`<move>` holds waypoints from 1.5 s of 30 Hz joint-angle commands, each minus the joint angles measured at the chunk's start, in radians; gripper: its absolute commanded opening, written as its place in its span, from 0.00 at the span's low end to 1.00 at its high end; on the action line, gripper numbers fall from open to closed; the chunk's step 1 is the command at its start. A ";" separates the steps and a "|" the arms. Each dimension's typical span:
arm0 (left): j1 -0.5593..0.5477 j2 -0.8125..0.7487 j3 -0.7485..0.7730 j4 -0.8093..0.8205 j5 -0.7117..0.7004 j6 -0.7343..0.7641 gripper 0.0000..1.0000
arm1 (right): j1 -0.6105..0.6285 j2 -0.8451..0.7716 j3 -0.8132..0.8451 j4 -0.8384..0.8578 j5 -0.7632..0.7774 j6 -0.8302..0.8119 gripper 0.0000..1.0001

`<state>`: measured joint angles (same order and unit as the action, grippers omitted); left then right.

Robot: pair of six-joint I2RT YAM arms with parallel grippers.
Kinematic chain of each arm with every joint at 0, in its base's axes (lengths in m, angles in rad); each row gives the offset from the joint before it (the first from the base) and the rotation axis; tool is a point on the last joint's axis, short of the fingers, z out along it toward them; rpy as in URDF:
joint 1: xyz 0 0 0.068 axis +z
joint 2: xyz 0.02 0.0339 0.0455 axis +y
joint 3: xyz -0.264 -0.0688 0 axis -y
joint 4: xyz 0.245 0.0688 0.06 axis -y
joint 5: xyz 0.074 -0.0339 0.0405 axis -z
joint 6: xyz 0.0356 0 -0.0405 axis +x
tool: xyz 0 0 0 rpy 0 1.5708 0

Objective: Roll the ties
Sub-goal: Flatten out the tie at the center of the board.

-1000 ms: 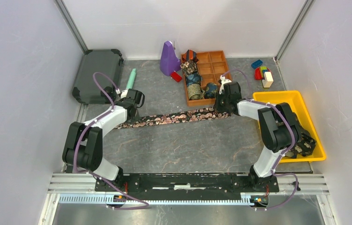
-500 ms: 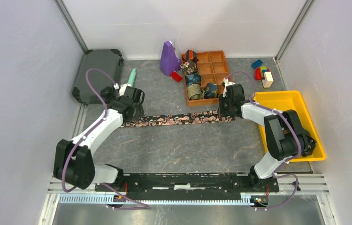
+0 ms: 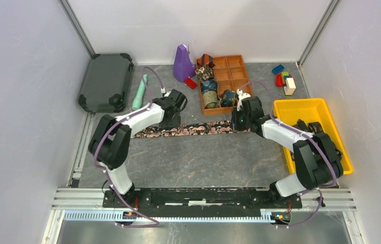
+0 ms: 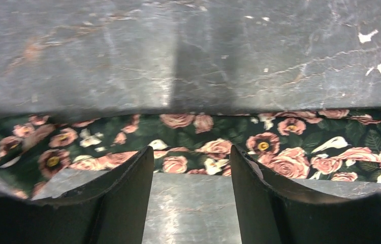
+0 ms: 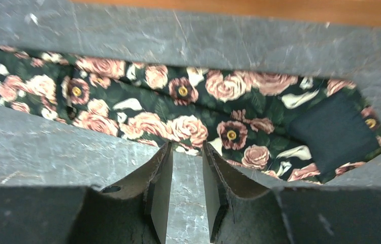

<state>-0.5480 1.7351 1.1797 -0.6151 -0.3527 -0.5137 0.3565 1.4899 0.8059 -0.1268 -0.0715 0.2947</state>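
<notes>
dark rose-print fabric tie [image 3: 193, 129] lying flat, long narrow strip

One dark tie [image 3: 188, 130] patterned with pink roses lies flat, stretched left to right across mid-frame. Several rolled ties [image 3: 210, 99] sit grouped at upper centre.

no readable text, labels, numbers — perhaps too small

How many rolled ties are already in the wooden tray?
5. Four rolled ties fill the wooden tray's left column; one sits in the middle column's nearest cell. The right arm covers the near right corner, possibly hiding more.
</notes>
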 commanded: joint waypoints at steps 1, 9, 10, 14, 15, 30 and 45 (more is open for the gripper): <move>-0.031 0.075 0.088 0.018 0.055 0.053 0.63 | 0.000 0.046 -0.023 0.038 -0.009 0.001 0.34; -0.099 0.124 -0.009 0.062 0.117 0.027 0.59 | -0.005 0.098 -0.049 0.034 0.058 -0.020 0.35; -0.116 0.126 -0.023 0.067 0.129 0.021 0.59 | -0.009 0.101 -0.052 0.029 0.065 -0.025 0.35; -0.186 0.136 -0.069 0.075 0.166 -0.010 0.56 | -0.028 0.082 -0.072 0.017 0.098 -0.037 0.35; -0.209 0.135 -0.083 0.078 0.175 -0.018 0.56 | -0.034 0.072 -0.076 0.016 0.105 -0.041 0.36; -0.340 -0.035 -0.129 -0.055 0.076 -0.223 0.58 | -0.087 0.095 0.046 -0.017 0.143 -0.093 0.36; -0.292 -0.171 0.003 -0.205 -0.091 -0.176 0.70 | -0.055 -0.024 0.045 -0.030 -0.003 -0.039 0.35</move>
<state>-0.8780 1.5650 1.1408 -0.7853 -0.3592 -0.6945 0.2794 1.5482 0.8619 -0.1749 -0.0162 0.2203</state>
